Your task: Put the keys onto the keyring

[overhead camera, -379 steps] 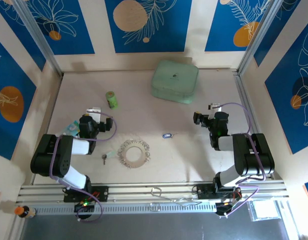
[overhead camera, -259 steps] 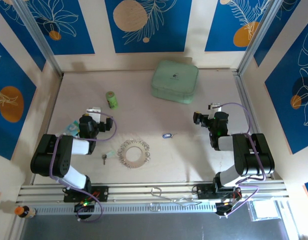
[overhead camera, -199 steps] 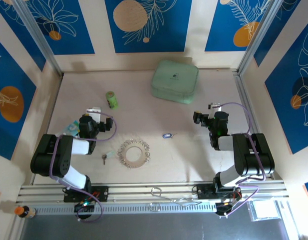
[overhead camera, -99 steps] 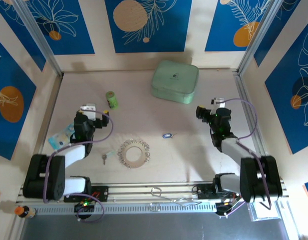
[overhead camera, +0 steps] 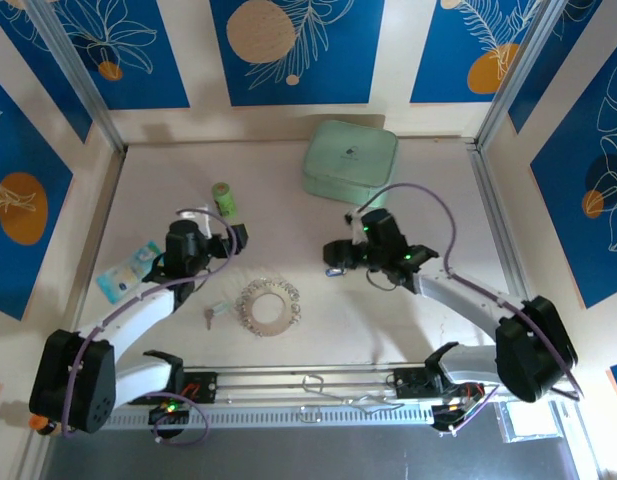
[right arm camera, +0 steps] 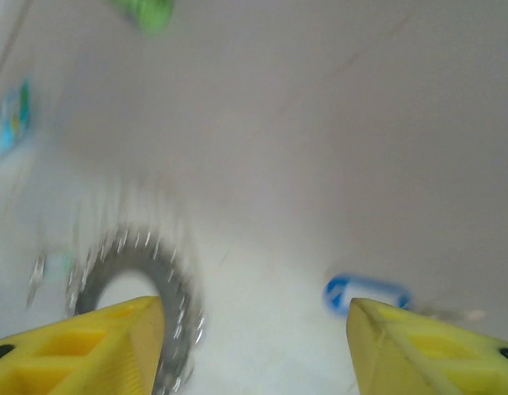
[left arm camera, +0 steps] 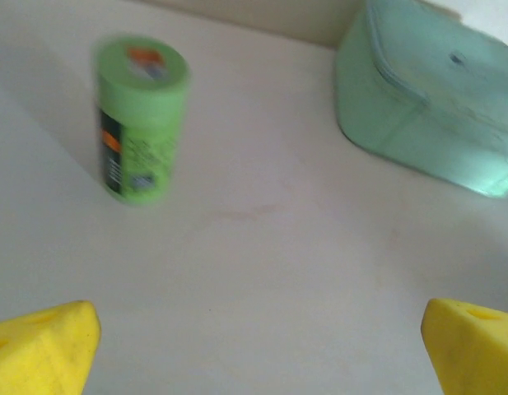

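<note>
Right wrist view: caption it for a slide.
Open right tool over the table, blurred keyring and small blue key just beyond its yellow fingers.

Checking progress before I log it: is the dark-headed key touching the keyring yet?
Apart. The top external view shows the dark-headed key lying just left of the keyring, outside its rim, with a plain gap between them.

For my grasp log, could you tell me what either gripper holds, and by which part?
Nothing is held: the left gripper and the right gripper are both open and empty; the blue key lies free.
</note>
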Robot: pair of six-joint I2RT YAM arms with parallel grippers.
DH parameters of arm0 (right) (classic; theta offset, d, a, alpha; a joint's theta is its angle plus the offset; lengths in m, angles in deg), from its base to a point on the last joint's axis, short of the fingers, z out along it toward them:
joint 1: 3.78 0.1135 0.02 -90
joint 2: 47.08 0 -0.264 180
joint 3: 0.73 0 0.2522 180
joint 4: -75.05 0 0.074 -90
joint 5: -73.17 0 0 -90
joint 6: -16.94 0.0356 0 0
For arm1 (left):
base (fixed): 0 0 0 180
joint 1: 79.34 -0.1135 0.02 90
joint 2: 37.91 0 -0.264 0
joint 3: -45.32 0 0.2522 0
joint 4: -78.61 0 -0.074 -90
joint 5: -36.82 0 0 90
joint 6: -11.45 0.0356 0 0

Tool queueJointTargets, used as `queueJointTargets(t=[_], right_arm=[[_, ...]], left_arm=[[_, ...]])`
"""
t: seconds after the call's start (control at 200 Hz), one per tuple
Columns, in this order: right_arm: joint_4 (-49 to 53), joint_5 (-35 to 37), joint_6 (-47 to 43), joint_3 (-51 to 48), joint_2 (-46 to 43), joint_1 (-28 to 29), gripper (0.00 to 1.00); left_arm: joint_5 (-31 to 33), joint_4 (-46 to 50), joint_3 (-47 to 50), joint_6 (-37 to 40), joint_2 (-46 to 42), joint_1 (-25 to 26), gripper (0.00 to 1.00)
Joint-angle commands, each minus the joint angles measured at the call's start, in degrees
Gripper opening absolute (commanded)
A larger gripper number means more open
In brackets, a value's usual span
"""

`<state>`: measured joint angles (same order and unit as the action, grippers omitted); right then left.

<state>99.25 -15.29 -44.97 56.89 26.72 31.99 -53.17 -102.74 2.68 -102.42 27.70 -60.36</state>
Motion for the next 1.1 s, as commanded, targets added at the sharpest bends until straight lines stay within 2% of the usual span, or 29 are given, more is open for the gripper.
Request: queueJointTargets(t=[0.0,0.075,0.125,0.26,0.405,0.565,0.65,0.85,1.095], right_arm=[[12.38,-4.32,2.95,4.14,3.43,5.84,0.52],[14.68,-6.09,4.42,4.71,5.77,9.82,0.46],[14.78,-6.25,4.5,4.44,6.92,12.14,0.44],[15.89,-5.86,5.27,6.47,11.63,15.17,0.43],[15.01,-4.55,5.7,9.02,14.8,14.04,0.42],[18.7,-0.57,4.47,11.78,17.39,6.88,0.42],[19.88,0.02,2.12,14.01,18.49,5.04,0.42],[15.69,-10.55,-5.77,18.07,23.61,8.23,0.44],[15.99,-10.45,-16.71,26.52,32.59,10.62,0.49]], left_arm=[[3.49,2.8,1.96,-10.67,-1.27,5.24,1.0],[4.34,-0.84,4.33,-16.35,-0.84,8.44,1.0],[5.71,-0.04,4.54,-18.6,-0.66,9.99,0.99],[8.12,3.29,4.23,-23.04,-0.88,11.42,0.98],[7.29,4.29,4.12,-20.64,-0.76,11.6,0.97],[7.19,5.98,4.61,-18.78,-2.26,11.6,0.96],[7.04,5.74,5.06,-18.18,-2.59,11.6,0.95],[6.75,5.78,5.67,-17.69,-2.76,11.6,0.94],[7.55,5.01,8.29,-19.62,-4.81,11.6,0.93]])
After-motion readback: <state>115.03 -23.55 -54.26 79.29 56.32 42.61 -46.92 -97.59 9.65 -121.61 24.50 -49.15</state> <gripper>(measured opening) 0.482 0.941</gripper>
